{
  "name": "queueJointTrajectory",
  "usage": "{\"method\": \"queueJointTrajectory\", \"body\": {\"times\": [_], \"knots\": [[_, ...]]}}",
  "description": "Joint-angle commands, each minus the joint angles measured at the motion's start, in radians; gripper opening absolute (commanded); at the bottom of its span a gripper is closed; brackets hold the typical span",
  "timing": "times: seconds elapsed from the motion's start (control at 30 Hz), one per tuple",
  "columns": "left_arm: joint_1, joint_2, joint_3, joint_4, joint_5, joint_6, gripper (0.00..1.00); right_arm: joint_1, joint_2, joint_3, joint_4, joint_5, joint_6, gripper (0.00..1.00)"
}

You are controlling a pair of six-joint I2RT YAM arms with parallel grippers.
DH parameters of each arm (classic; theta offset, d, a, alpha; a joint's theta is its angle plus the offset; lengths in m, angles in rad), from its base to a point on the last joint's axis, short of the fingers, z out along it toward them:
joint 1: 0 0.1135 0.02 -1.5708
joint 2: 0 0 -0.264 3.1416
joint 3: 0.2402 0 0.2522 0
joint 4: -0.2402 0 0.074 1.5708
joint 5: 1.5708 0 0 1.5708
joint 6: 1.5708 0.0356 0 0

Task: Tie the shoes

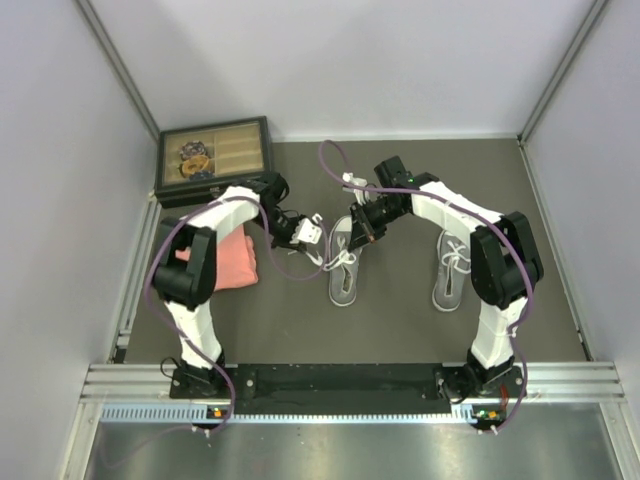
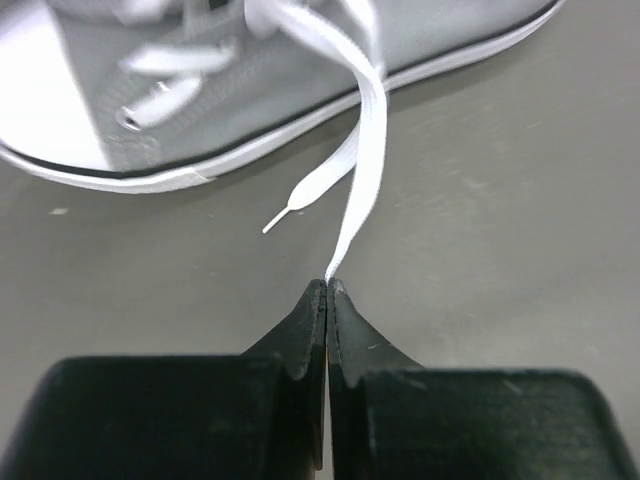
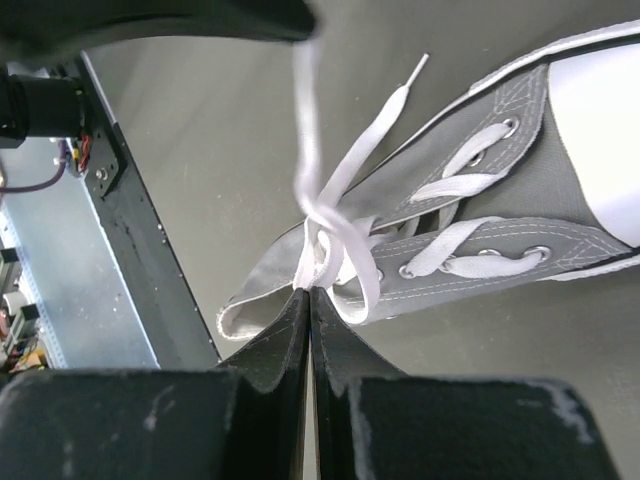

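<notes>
Toe hidden under our arm point(image 1: 440, 205), we count two shoes point(image 1: 343, 272) point(image 1: 450, 277), left gripper point(image 2: 328, 288) and right gripper point(image 3: 308, 295) pinching one's laces point(image 2: 365, 130).

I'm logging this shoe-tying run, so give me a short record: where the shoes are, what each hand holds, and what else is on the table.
Shoes: left shoe and right shoe, grey, side by side on the table
Left hand: shut on a lace running sideways from the left shoe
Right hand: shut on the crossed laces over the same shoe's opening
Right shoe: laces tied in a bow
Other items: pink cloth beside the left arm; box at the far left
</notes>
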Motion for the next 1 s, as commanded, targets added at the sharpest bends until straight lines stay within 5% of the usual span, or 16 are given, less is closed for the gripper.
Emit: {"method": "queueJointTrajectory", "body": {"times": [0.0,0.37,0.77,0.97], "knots": [[0.001,-0.175,-0.025,-0.145,0.063,0.008,0.00,0.011,-0.038,0.021,0.046,0.021,0.015,0.00],[-0.172,-0.361,-0.129,-0.230,0.126,-0.173,0.00,0.013,-0.034,0.049,0.086,0.050,0.064,0.00],[-0.436,-0.220,-0.080,0.370,0.120,-0.745,0.00,0.013,-0.034,0.067,0.080,0.029,0.066,0.00],[-0.476,-0.152,-0.079,0.457,0.103,-0.794,0.00,0.013,-0.038,0.075,0.069,0.015,0.059,0.00]]}}
